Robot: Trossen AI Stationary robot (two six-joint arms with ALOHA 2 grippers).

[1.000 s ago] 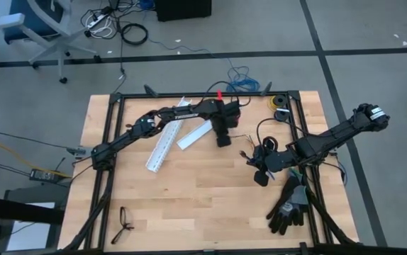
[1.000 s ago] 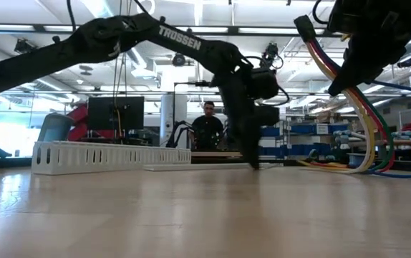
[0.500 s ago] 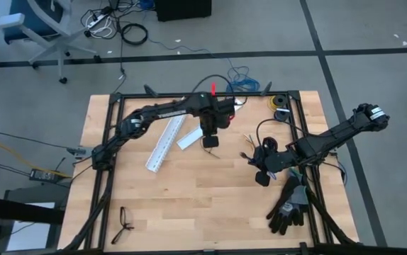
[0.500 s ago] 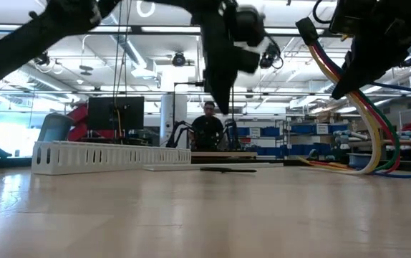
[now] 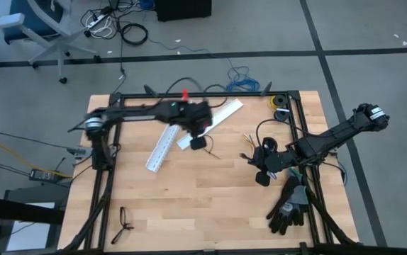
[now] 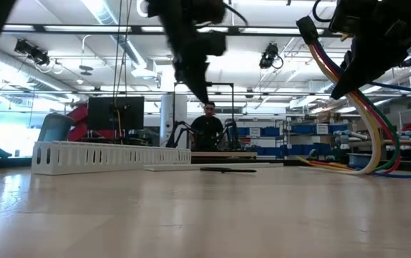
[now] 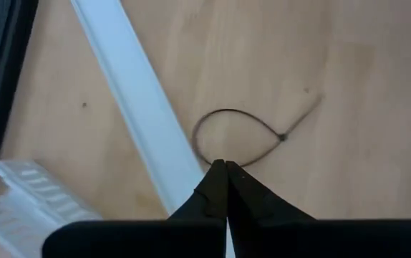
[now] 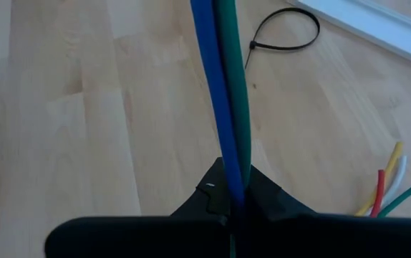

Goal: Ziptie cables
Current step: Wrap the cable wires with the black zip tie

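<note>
Ziptie (image 7: 235, 136) looped on table (image 5: 189, 198); left gripper (image 7: 224, 166) pressed together above; right gripper (image 8: 232, 204), at 3 o'clock, pinching cables (image 8: 227, 93).

One camera looks straight down on the whole tabletop (image 5: 189, 191); another sits level at its surface, facing the room. Both wrist cameras look closely down, sharing the looped ziptie (image 7: 238, 136).
</note>
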